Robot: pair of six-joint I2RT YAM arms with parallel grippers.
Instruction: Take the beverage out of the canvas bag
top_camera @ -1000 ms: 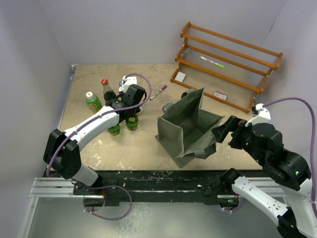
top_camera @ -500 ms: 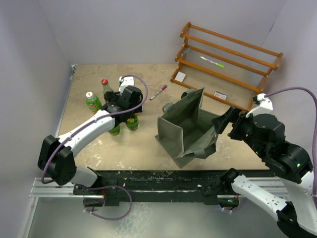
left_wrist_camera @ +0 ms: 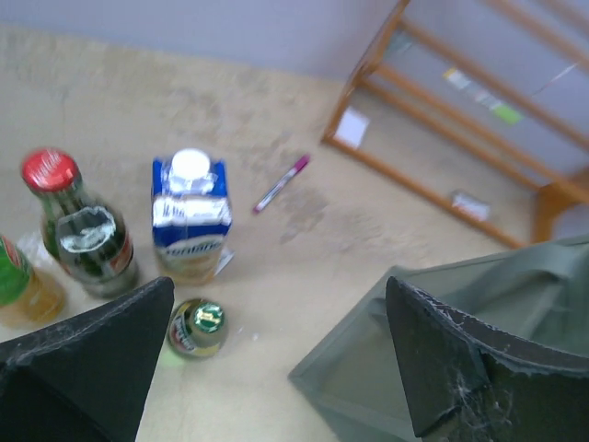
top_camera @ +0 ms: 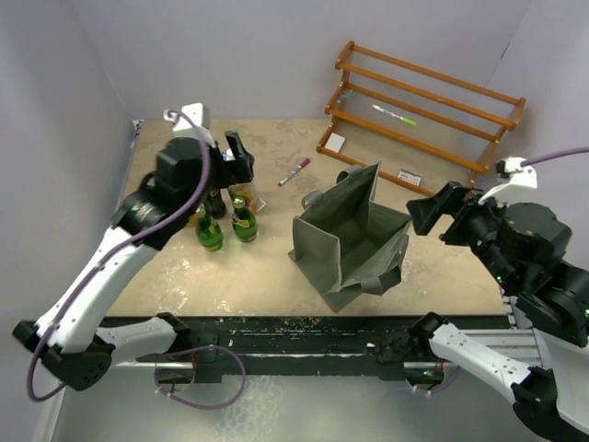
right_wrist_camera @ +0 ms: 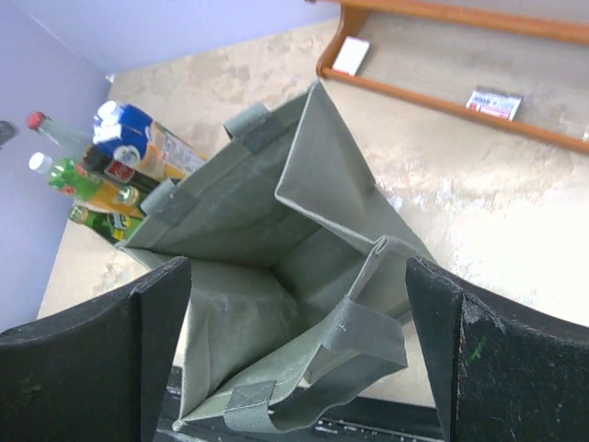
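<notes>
The grey-green canvas bag (top_camera: 345, 241) stands open at mid-table, and its inside (right_wrist_camera: 267, 239) shows only fabric. Several beverages stand left of it: a gold-capped green bottle (left_wrist_camera: 196, 327), a red-capped dark bottle (left_wrist_camera: 81, 230), a blue-and-white carton (left_wrist_camera: 190, 214) and another green bottle (top_camera: 210, 235). My left gripper (left_wrist_camera: 281, 285) hangs open high above the bottles (top_camera: 235, 158) with nothing between its fingers. To the right of the bag my right gripper (right_wrist_camera: 296, 267) is also open and empty, looking down over the bag's right rim (top_camera: 431, 210).
A wooden rack (top_camera: 423, 110) stands at the back right with a green pen (top_camera: 394, 115) on it and small cards near its foot. A pink pen (top_camera: 294, 171) lies on the table between the bottles and the rack. Purple walls enclose the table.
My left gripper has opened and risen up and back from among the bottles. The right gripper has lifted slightly and drawn a little to the right. The bag has not moved.
</notes>
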